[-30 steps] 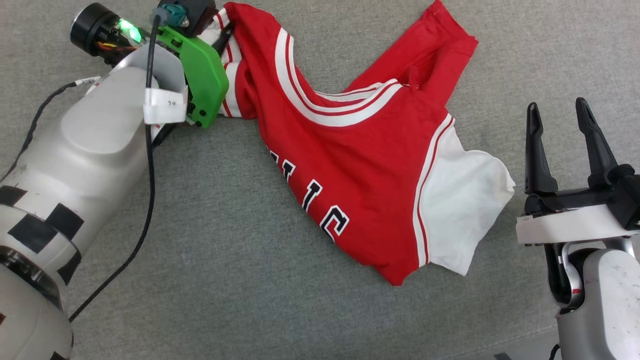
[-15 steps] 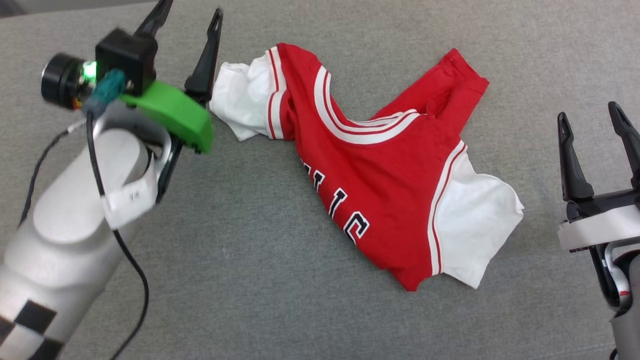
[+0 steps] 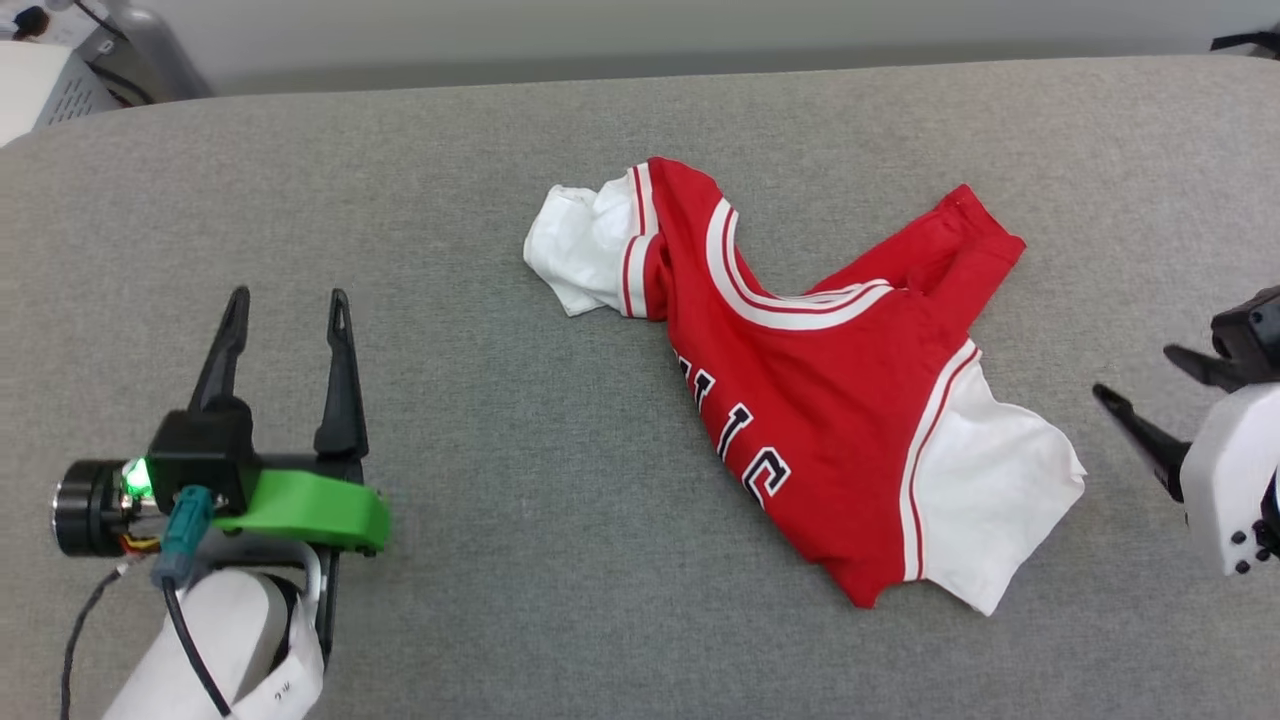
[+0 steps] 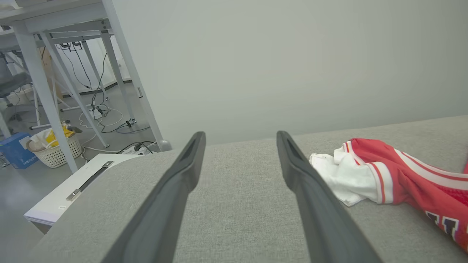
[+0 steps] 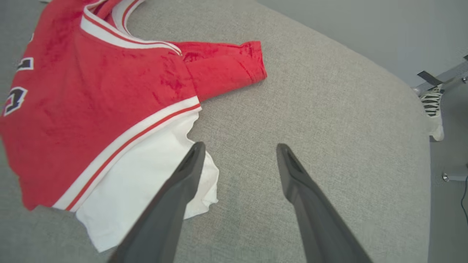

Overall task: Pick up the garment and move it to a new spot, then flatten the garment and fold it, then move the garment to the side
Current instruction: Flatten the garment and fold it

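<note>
The garment [image 3: 830,420] is a red jersey T-shirt with white short sleeves and red-white striped trim. It lies crumpled, not flattened, on the grey fabric surface [image 3: 450,300], right of centre in the head view, running diagonally from upper left to lower right. One white sleeve [image 3: 585,245] is bunched at the upper-left end; the other sleeve [image 3: 990,500] lies flatter at the lower right. A red flap [image 3: 950,250] juts to the upper right. The black, white-outlined lettering [image 3: 740,440] is partly hidden in a fold.

Beyond the grey fabric surface [image 3: 500,560] stand a white basket [image 4: 60,156] and blue box [image 4: 15,155].
</note>
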